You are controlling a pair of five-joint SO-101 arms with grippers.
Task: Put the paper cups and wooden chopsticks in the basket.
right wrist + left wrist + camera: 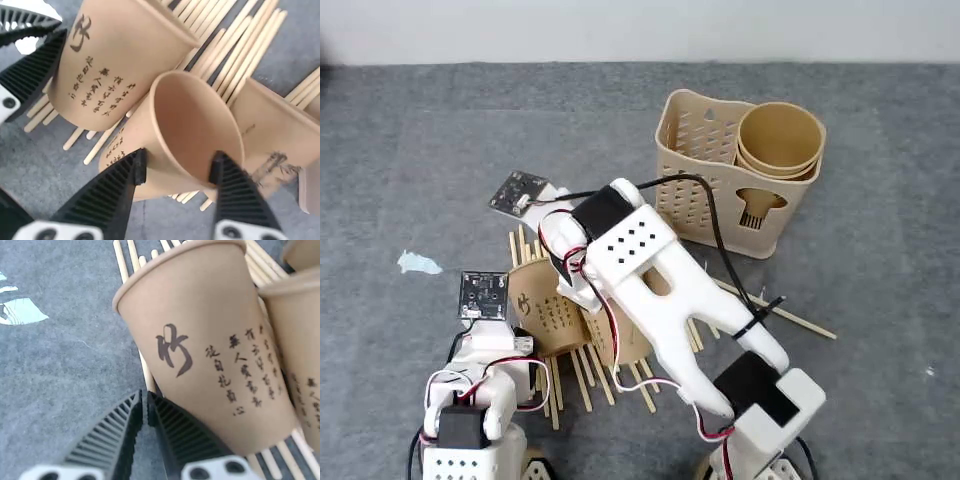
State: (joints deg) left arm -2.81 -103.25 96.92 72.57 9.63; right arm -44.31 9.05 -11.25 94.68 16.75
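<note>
Left claw [146, 399]: nearly closed, with a thin slit between the jaws and nothing held.
Lettered cup [200, 350]: lies on its side on the chopsticks, its wall just beside the left claw's tips.
Writing: one large brushed character and columns of small dark characters on that cup's wall.
Right claw [179, 159]: spread wide, jaws astride a cup, one against its outer wall and the other at its rim; whether it presses cannot be told.
Open-mouthed cup [195, 120]: lies between the right claw's jaws, mouth toward the claw, with small characters on its side.
Third cup [270, 130]: just beyond one jaw of the right claw, beside the open-mouthed cup, bearing a bamboo drawing.
Chopsticks [240, 45]: loose under all three cups, past both claws.
Basket [705, 200]: upright on the grey tabletop [440, 140], well apart from both claws, with stacked cups [780, 140] inside.
</note>
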